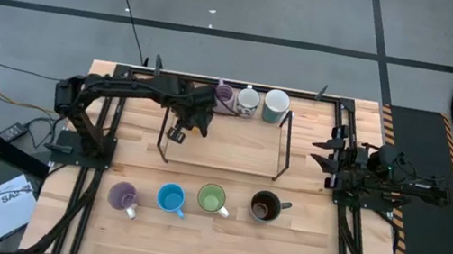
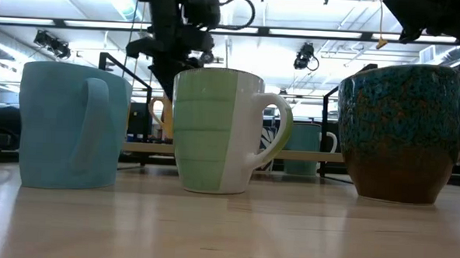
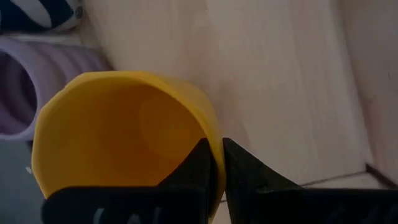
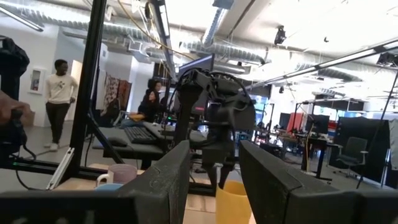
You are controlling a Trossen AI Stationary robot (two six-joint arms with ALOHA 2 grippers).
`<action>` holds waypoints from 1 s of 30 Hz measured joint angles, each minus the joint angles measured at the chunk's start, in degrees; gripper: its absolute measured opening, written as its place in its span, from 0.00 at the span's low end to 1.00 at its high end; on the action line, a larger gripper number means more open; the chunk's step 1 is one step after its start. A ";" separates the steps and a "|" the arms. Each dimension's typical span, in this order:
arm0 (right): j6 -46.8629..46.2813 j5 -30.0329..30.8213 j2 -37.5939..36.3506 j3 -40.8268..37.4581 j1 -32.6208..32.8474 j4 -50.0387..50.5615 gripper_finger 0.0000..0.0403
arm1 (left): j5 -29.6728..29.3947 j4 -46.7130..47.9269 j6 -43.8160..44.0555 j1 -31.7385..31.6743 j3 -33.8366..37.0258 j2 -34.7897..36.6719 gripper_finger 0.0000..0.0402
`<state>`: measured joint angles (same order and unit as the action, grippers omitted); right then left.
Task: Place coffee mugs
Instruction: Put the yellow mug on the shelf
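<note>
My left gripper (image 1: 196,115) hangs over the far middle of the table, shut on the orange mug (image 3: 118,130); from above the gripper hides that mug. Beside it, a purple (image 1: 224,97), a white patterned (image 1: 248,102) and a pale white-teal mug (image 1: 276,106) stand in a row by the far edge. Lavender (image 1: 123,195), bright blue (image 1: 171,198), light green (image 1: 212,200) and dark brown-black (image 1: 265,207) mugs stand upright in a near row. My right gripper (image 1: 324,153) waits open at the table's right side. My left gripper pinches the orange mug's rim (image 3: 208,124), one finger (image 3: 196,165) inside the cup and the other (image 3: 249,171) outside its wall. The fingers come from above, pointing down. The mug (image 2: 160,117) hangs upright below them and looks lifted clear of the table.
A black wire frame (image 1: 285,145) stands on the table's middle, between the far and near rows. Arm mounts and rails (image 1: 339,191) line both sides. Bare wood lies inside the frame and along the near edge. People show in the room beyond.
</note>
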<state>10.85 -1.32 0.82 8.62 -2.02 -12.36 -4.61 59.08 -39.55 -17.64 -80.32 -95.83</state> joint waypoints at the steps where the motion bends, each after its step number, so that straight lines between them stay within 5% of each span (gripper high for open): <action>1: 0.00 0.04 0.02 0.00 0.00 0.02 0.36 | -0.12 -0.11 -1.39 -0.28 0.30 0.00 0.07; 18: 0.37 0.15 0.02 0.00 0.00 -0.02 0.36 | 1.36 -2.63 -17.98 -0.10 3.72 0.04 0.08; 30: 0.87 0.15 0.02 0.00 0.00 -0.02 0.36 | 1.95 -1.82 -15.10 0.19 3.90 -0.08 0.16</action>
<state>11.73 -1.17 0.84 8.62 -2.02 -12.38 -2.66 57.27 -54.65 -17.45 -76.42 -95.92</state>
